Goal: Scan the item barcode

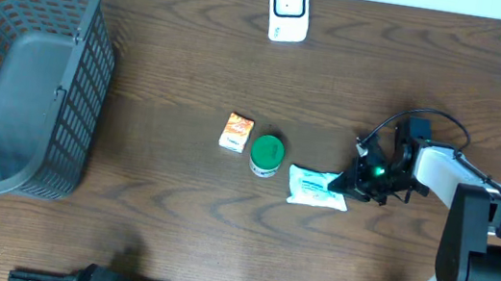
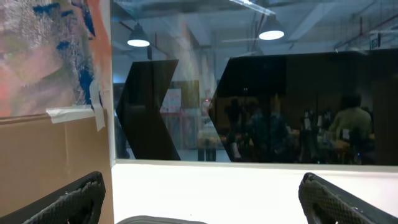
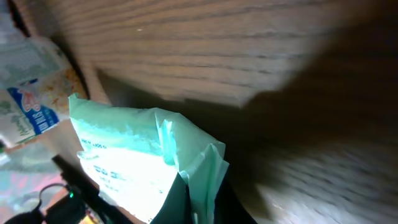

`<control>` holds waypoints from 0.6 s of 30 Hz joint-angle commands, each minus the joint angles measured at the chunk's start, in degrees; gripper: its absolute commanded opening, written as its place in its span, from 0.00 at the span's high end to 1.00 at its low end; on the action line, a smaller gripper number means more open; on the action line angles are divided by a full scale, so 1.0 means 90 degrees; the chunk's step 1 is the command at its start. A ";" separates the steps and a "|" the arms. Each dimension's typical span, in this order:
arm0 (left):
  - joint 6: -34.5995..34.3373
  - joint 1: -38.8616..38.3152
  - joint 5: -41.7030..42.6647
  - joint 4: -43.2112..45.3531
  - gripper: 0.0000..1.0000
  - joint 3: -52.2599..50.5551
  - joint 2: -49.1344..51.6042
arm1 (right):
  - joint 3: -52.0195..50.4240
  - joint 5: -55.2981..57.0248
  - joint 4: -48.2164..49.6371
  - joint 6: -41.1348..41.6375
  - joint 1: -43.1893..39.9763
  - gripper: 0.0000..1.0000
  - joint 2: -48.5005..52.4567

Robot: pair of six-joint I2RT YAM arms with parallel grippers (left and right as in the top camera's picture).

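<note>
A white and pale-green packet (image 1: 317, 186) lies on the wooden table (image 1: 183, 64), right of centre. My right gripper (image 1: 350, 180) is at the packet's right end and is shut on its edge. The right wrist view shows the packet's (image 3: 134, 158) crimped green edge pinched between the dark fingers (image 3: 180, 202) of the right gripper (image 3: 202, 205). A white scanner (image 1: 288, 10) stands at the table's far edge. My left gripper (image 2: 202, 196) is open, with its fingertips (image 2: 74, 199) far apart and nothing between them. It faces a window, away from the table.
A small orange box (image 1: 236, 132) and a green-lidded jar (image 1: 267, 154) sit just left of the packet. A large grey mesh basket (image 1: 31, 73) fills the table's left side. The right arm's white base (image 1: 479, 248) stands at the right.
</note>
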 commanded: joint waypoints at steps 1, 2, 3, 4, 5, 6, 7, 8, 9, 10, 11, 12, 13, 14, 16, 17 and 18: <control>0.0087 0.0032 -0.0087 0.0053 0.01 -0.0002 -0.0075 | -0.0002 -0.0301 -0.0121 -0.0692 0.0092 0.99 0.0335; 0.0087 0.0032 -0.0085 0.0053 0.01 -0.0002 -0.0075 | 0.0107 -0.0517 -0.0209 -0.0707 0.0092 0.99 0.0311; 0.0087 0.0032 -0.0087 0.0053 0.01 -0.0002 -0.0075 | 0.0248 -0.0707 -0.0316 -0.0695 0.0092 0.99 0.0255; 0.0087 0.0032 -0.0087 0.0053 0.01 -0.0005 -0.0075 | 0.0401 -0.0775 -0.0415 -0.0500 0.0092 0.98 0.0182; 0.0087 0.0032 -0.0085 0.0053 0.01 -0.0019 -0.0075 | 0.0563 -0.0690 -0.0546 -0.0211 0.0085 0.98 0.0092; 0.0087 0.0032 -0.0087 0.0053 0.01 -0.0032 -0.0078 | 0.0704 -0.0498 -0.0658 -0.0034 0.0085 0.98 0.0005; 0.0087 0.0032 -0.0087 0.0056 0.01 -0.0044 -0.0078 | 0.0877 -0.0085 -0.0780 0.0107 0.0087 0.99 -0.0121; 0.0087 0.0032 -0.0087 0.0061 0.01 -0.0063 -0.0078 | 0.1047 0.0486 -0.0874 0.0262 0.0095 0.99 -0.0265; 0.0087 0.0032 -0.0085 0.0068 0.01 -0.0080 -0.0078 | 0.1202 0.1120 -0.0950 0.0437 0.0107 0.98 -0.0427; 0.0087 0.0032 -0.0085 0.0085 0.01 -0.0104 -0.0078 | 0.1338 0.1685 -0.1015 0.0580 0.0124 0.98 -0.0597; 0.0087 0.0032 -0.0087 0.0107 0.01 -0.0134 -0.0078 | 0.1464 0.2166 -0.1078 0.0658 0.0146 0.98 -0.0789; 0.0087 0.0032 -0.0085 0.0129 0.01 -0.0163 -0.0080 | 0.1559 0.2499 -0.1110 0.0716 0.0165 0.98 -0.0962; 0.0087 0.0032 -0.0087 0.0158 0.01 -0.0206 -0.0078 | 0.1647 0.2820 -0.1112 0.0758 0.0189 0.98 -0.1180; 0.0087 0.0032 -0.0085 0.0189 0.01 -0.0248 -0.0080 | 0.1700 0.3026 -0.1093 0.0760 0.0211 0.98 -0.1382; 0.0087 0.0032 -0.0087 0.0255 0.01 -0.0352 -0.0078 | 0.1756 0.3560 -0.0998 0.0894 0.0301 0.98 -0.1885; 0.0087 0.0032 -0.0087 0.0299 0.01 -0.0398 -0.0078 | 0.1756 0.3840 -0.0967 0.0998 0.0372 0.98 -0.2115; 0.0087 0.0032 -0.0087 0.0372 0.01 -0.0488 -0.0078 | 0.1756 0.4306 -0.0969 0.1205 0.0517 0.99 -0.2475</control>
